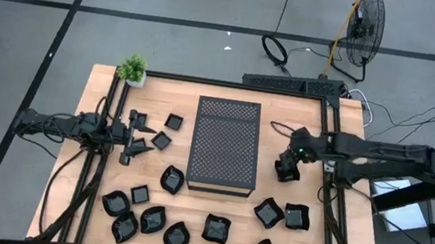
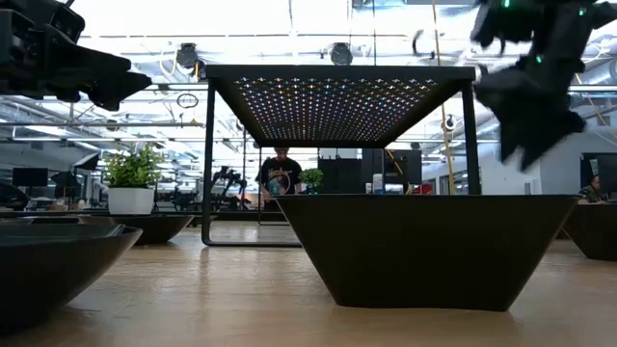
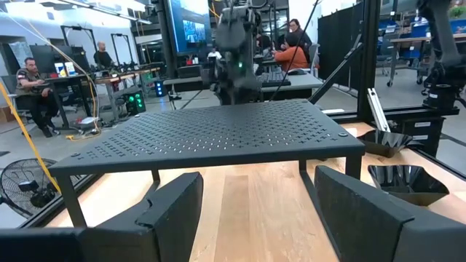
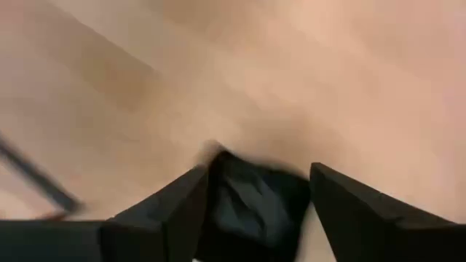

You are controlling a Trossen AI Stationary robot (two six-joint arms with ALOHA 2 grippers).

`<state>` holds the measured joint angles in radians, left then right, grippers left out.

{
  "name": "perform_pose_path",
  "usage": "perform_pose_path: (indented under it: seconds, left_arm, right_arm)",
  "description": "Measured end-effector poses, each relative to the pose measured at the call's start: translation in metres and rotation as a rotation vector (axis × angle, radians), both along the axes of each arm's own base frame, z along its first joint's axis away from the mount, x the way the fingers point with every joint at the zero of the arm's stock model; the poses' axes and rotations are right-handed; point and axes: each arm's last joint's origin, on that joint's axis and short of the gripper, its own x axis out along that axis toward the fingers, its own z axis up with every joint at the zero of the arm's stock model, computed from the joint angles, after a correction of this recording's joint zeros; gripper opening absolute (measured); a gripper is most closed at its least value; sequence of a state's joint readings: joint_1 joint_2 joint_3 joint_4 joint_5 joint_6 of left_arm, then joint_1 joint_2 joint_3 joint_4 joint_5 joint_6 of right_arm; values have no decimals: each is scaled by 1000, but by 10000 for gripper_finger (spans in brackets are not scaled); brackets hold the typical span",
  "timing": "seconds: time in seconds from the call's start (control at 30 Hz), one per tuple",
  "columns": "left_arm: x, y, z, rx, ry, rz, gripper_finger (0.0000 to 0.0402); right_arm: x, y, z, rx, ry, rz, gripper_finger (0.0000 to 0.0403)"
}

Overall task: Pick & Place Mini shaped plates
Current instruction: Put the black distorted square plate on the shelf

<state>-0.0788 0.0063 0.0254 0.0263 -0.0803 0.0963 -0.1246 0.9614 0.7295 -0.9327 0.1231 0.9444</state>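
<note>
Currently the right gripper (image 1: 287, 170) hangs near the bench's right edge, jaws open above a mini plate (image 4: 251, 204). Pick underway; grasping likely next. Left gripper (image 1: 138, 138) waits open

- About fifteen mini shaped plates (image 1: 217, 229) on the worktop (image 1: 282, 139); those by the left arm are hard to separate.
- One perforated box (image 1: 225, 144).
- One potted plant (image 1: 133, 69).
- Two arms (image 1: 390, 153).
- One fan (image 1: 367, 32) on the floor.
</note>
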Motion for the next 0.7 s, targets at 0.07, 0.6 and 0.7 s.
perform_pose_path:
  seconds: [0.07,0.6,0.7]
  left_arm:
    - [0,0,0,0,-1,0,269]
    - [0,0,0,0,0,0,269]
    - [0,0,0,0,0,0,269]
  right_arm:
    - [-2,-1,-7,18,74,-43,213]
    - [1,5,-34,109,211,-137,196]
    - [2,5,-44,127,184,-132,196]
